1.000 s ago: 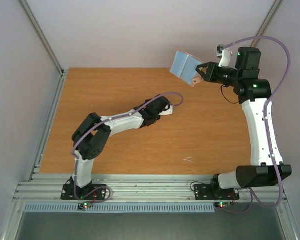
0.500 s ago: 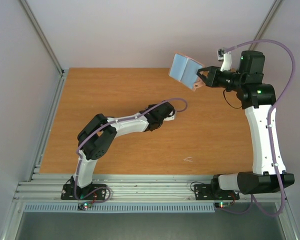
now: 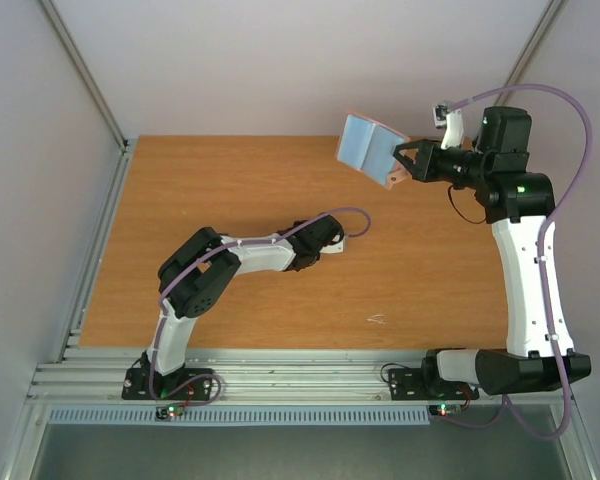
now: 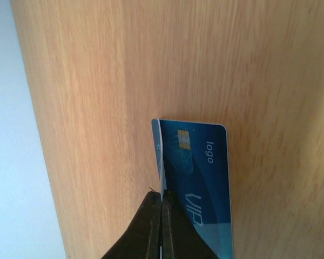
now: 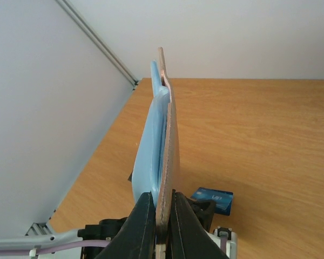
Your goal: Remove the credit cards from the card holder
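Note:
My right gripper [image 3: 401, 166] is shut on the card holder [image 3: 366, 143] and holds it open and upright above the table's far side. In the right wrist view the jaws [image 5: 162, 208] pinch its taupe panel, and the light blue inside [image 5: 150, 151] faces left. My left gripper [image 3: 342, 240] is low over the middle of the table. In its wrist view the jaws [image 4: 162, 197] are shut on another thin card, edge-on beside the bright blue card [image 4: 200, 172], close to the wood. The blue card also shows in the right wrist view [image 5: 215, 197]. A corner of a dark card shows behind the card holder.
The wooden table [image 3: 230, 180] has a metal rail [image 3: 100, 240] along its left edge and pale walls around it. A small white mark [image 3: 377, 320] lies near the front right. The left arm [image 5: 97, 234] sits below the held holder.
My left gripper has moved toward the near side, lower over the table, with the thin card. My right gripper has shifted slightly with the card holder.

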Robot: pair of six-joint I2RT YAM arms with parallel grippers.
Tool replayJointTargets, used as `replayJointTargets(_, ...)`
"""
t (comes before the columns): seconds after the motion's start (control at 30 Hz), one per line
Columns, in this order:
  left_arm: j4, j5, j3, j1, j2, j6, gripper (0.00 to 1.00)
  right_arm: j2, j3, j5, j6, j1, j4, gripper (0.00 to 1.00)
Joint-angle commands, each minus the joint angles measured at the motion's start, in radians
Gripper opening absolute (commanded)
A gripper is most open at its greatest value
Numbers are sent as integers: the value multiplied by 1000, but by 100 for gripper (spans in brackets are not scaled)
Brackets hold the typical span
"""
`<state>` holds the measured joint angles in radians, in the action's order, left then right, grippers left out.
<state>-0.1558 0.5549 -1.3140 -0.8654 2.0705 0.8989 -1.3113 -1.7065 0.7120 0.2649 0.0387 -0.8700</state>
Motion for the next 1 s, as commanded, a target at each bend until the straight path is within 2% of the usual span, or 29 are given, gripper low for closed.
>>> replayJointTargets(0.0,82,-19,16,-4,27,29,0,35,2,26,32,-4,3,1)
replayJointTargets(0.17,20,-53,7,-4,19,25,0,50,4,29,42,-3,2,1)
replayJointTargets(0.2,-5,-64,4,-4,13,19,5,52,4,30,42,-4,2,1)
replayJointTargets(0.23,-21,-72,4,-4,1,10,15,52,4,31,42,-4,1,1)
replayJointTargets(0.3,-69,-106,2,-4,-29,-10,29,52,4,35,42,-4,-1,1)
replayJointTargets(0.43,-154,-176,11,-4,-138,-43,51,50,0,26,41,-5,-4,1)
replayJointTargets(0.5,-241,-205,-6,-4,-200,-75,58,47,-4,38,40,-4,-6,1)
replayJointTargets(0.63,-470,-287,-80,-5,-347,-200,64,45,-13,103,53,-3,-10,1)
replayJointTargets(0.73,-585,-422,-71,-4,-520,-270,66,38,-31,148,68,-4,-31,1)
replayJointTargets(0.83,-619,-576,-1,-4,-718,-329,68,34,-36,223,74,-4,-39,1)
replayJointTargets(0.97,-578,-783,92,2,-960,-536,72,33,-37,381,99,18,-53,1)
